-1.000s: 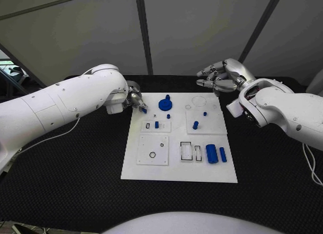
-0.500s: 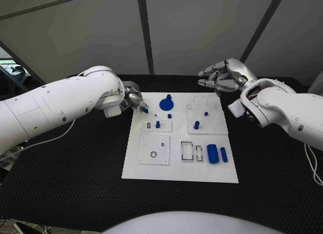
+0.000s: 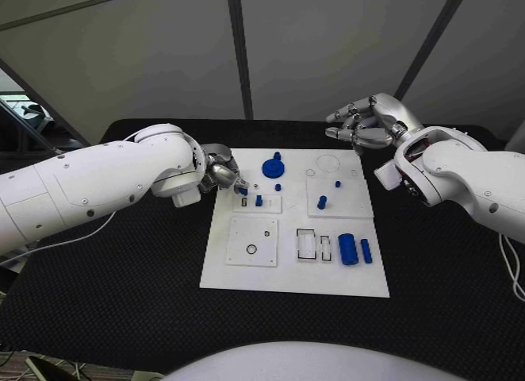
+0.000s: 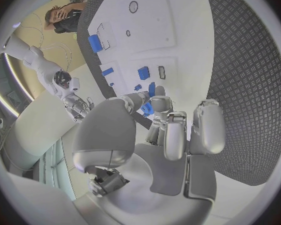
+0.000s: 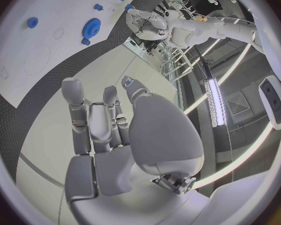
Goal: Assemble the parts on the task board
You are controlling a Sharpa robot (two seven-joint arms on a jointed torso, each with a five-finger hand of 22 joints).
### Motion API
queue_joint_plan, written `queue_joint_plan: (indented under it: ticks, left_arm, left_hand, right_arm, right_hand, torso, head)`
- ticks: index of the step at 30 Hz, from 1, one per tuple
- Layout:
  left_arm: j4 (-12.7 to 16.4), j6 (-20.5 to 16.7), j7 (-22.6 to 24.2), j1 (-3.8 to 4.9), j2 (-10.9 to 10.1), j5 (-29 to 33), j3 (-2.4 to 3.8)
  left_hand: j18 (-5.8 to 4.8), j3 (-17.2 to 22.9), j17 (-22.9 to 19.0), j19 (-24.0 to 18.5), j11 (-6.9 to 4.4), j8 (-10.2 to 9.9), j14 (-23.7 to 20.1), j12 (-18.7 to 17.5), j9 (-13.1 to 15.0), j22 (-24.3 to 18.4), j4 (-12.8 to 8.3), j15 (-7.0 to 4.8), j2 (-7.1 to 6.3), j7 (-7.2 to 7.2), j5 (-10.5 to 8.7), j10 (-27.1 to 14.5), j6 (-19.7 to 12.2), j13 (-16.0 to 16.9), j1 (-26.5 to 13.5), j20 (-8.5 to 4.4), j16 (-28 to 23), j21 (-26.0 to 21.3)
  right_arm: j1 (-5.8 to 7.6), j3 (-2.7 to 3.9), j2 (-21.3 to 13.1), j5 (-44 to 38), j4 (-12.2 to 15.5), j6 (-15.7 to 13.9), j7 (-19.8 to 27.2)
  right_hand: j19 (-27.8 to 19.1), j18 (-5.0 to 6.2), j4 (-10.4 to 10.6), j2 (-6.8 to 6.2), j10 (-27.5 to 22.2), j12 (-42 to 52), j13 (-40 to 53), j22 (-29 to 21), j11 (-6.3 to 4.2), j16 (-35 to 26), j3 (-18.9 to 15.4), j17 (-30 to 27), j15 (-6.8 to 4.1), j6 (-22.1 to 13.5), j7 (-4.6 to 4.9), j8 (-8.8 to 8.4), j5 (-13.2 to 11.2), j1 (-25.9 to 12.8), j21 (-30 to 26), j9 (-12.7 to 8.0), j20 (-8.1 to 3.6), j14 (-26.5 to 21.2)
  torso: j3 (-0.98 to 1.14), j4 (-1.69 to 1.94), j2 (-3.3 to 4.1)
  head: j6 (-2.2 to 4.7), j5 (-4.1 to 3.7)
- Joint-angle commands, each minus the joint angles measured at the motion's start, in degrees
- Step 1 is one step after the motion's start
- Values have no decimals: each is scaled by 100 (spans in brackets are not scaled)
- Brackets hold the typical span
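Observation:
The white task board [image 3: 295,274] lies in the middle of the black table. My left hand [image 3: 223,175] hovers at the board's far left edge and pinches a small blue part [image 3: 241,189] between thumb and fingertip; the left wrist view shows the same part [image 4: 147,108] at the fingertips of that hand [image 4: 172,135]. On the board are a blue gear [image 3: 273,167], a small peg [image 3: 259,202], another peg [image 3: 321,202], a blue cylinder [image 3: 347,248] and a blue bar [image 3: 365,251]. My right hand [image 3: 363,123] hangs beyond the board's far right corner, holding nothing.
Raised white sub-plates carry slots: one with a round hole [image 3: 252,242], one with rectangular slots [image 3: 313,244]. Black textured table [image 3: 114,294] surrounds the board. The right wrist view shows the right hand [image 5: 109,130] with fingers apart, and the gear [image 5: 90,27] far off.
My left hand has carried the small blue part a little nearer me and inward, over the board's left edge. The right hand has stayed put.

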Motion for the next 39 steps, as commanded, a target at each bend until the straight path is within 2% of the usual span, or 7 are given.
queue_joint_plan:
  ticks: [1, 6, 12, 39]
  left_arm:
    - [78, -95, 29, -19, -17, -190, -27]
    - [152, -96, -16, -67, -18, -369, -73]
    - [169, -89, -69, -82, 2, -473, -110]
    - [144, 189, -200, -93, -2, -650, -121]
  left_hand:
    - [46, 809, 1381, 38, -23, 40, 555, 37, 7, 240, -788, -36, -51, -47, 25, 81, 19, 13, -8, 8, 25, 45]
    - [41, 834, 1383, 53, -30, 52, 556, 61, 9, 261, -805, -42, -70, -53, 52, 117, 37, 46, -20, 2, 27, 62]
    - [37, 856, 1384, 67, -36, 62, 556, 74, 11, 280, -816, -48, -88, -59, 82, 145, 52, 63, -35, -3, 27, 77]
    - [24, 907, 1384, 102, -50, 85, 557, 113, 16, 329, -842, -62, -135, -74, 170, 209, 85, 117, -73, -17, 28, 116]
  right_arm:
    - [10, 5, -4, -11, 3, 28, 26]
    - [9, 5, -8, -11, 0, 36, 24]
    - [9, 5, -4, -11, -4, 39, 25]
    - [8, 5, 1, -11, -13, 52, 34]
  right_hand:
    - [-3, 100, 32, 15, -22, 6, 2, -4, -14, -15, 14, 6, 10, -22, 25, -21, 33, -57, -26, -7, -4, -23]
    - [-3, 100, 32, 15, -22, 6, 2, -4, -14, -15, 14, 6, 10, -22, 25, -21, 33, -57, -26, -7, -4, -23]
    - [-3, 100, 32, 15, -22, 6, 2, -4, -14, -15, 14, 6, 10, -22, 25, -21, 33, -57, -26, -7, -4, -23]
    - [1, 100, 42, 12, -25, 3, -7, -5, -13, -10, 15, 17, 11, -21, 26, -19, 42, -66, -29, -7, -4, -18]
  torso:
    - [0, -13, 5]
    - [-2, -13, 10]
    - [0, -12, 12]
    - [2, -16, 8]
  head:
    - [-4, 10]
    - [-11, 4]
    - [-20, 18]
    - [-54, 20]
